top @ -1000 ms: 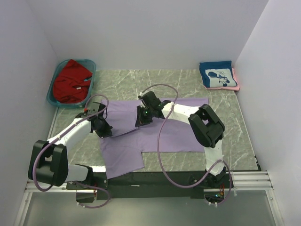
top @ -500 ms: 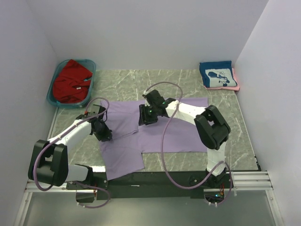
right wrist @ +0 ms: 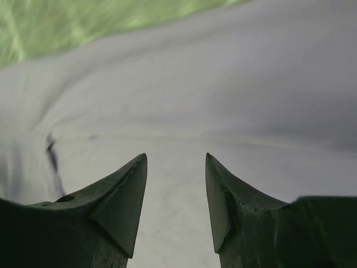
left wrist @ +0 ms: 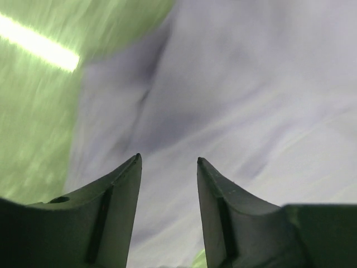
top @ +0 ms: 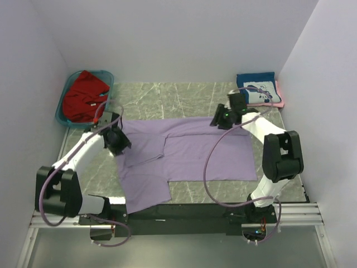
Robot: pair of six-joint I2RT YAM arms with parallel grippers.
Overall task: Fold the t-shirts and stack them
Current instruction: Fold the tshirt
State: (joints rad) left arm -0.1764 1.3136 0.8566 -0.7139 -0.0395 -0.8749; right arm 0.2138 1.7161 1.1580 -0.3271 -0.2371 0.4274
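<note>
— Marble table (top: 189, 92), purple shirt (top: 184, 159) spread mid-table, one flap over the near edge. Next fold: pinch the outer edges only, lift together, keep the crease straight.
— Left gripper (left wrist: 167, 161) low at shirt's left edge, jaws apart, empty (right gripper (right wrist: 176, 156) likewise, farther, top-right corner). Navy shirt (top: 257, 89) folded, far right.

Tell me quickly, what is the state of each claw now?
Left claw: open, holding nothing, over the lavender t-shirt.
Right claw: open, holding nothing, over the same shirt.
</note>
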